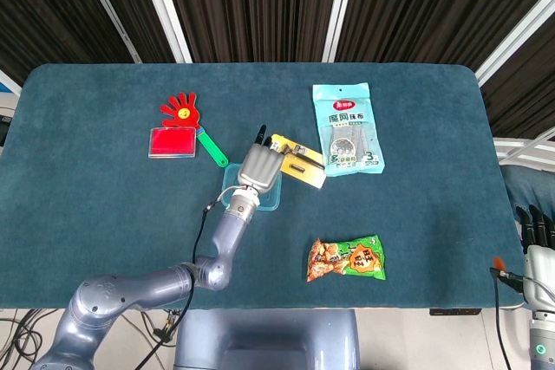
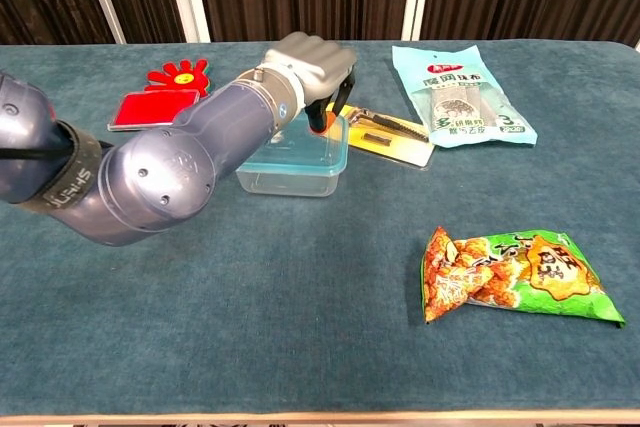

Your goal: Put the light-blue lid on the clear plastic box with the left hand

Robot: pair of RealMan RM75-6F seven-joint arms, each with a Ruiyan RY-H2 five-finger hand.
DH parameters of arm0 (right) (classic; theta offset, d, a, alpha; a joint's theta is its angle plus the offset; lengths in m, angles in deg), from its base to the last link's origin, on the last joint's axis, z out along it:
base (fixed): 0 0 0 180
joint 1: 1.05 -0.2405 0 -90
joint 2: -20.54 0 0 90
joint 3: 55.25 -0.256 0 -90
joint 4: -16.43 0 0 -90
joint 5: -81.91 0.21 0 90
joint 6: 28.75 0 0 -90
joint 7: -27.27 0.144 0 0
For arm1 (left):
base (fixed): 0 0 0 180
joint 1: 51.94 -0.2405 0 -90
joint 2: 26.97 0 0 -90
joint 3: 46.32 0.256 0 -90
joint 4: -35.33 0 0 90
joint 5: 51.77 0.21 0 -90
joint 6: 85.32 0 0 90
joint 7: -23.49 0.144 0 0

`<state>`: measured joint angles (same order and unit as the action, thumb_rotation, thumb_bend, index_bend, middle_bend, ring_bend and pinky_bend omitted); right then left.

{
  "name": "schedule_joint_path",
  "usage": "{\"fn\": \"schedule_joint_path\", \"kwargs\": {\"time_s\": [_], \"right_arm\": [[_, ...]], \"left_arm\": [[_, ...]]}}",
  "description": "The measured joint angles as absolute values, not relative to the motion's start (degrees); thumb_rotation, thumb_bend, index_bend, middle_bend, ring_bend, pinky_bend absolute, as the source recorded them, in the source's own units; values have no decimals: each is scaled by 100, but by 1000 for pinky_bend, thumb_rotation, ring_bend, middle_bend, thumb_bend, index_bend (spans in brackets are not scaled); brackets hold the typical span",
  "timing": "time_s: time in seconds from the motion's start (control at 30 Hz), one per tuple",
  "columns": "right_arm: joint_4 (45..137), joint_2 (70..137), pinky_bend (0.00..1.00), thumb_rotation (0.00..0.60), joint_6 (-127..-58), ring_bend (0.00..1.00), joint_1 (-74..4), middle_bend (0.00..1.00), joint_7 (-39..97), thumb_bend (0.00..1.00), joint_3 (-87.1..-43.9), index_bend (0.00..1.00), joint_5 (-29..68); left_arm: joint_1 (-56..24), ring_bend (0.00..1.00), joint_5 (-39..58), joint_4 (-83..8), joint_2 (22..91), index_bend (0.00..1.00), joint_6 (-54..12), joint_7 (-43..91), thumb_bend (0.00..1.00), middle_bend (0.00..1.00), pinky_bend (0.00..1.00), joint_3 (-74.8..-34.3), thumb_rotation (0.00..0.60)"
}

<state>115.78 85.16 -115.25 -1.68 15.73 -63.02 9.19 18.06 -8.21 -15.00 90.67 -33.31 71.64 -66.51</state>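
The clear plastic box (image 2: 292, 180) stands mid-table with the light-blue lid (image 2: 312, 150) lying flat on top of it. In the chest view my left hand (image 2: 308, 62) hovers over the box's far edge, fingers curled downward and an orange-tipped fingertip (image 2: 318, 123) touching the lid's far rim. In the head view the same left hand (image 1: 257, 166) covers most of the lid (image 1: 271, 195), so I cannot see how firmly it bears down. My right hand (image 1: 536, 244) hangs off the table's right end, fingers apart and holding nothing.
A yellow-backed tool card (image 1: 301, 163) lies just right of the box, with a teal packet (image 1: 348, 127) beyond it. A red hand-shaped clapper (image 1: 180, 108) and a red case (image 1: 172, 141) sit at the left. An orange-green snack bag (image 1: 347, 259) lies near the front.
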Motion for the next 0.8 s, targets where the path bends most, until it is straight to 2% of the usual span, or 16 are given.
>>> {"fn": "schedule_joint_path", "kwargs": {"time_s": [0.8], "right_arm": [[11594, 8492, 0, 600, -11530, 0, -168, 15, 1616, 353, -6306, 15, 903]], "left_arm": [[1823, 209, -475, -752, 9525, 691, -3581, 7021, 560, 578, 51, -6532, 600]]}}
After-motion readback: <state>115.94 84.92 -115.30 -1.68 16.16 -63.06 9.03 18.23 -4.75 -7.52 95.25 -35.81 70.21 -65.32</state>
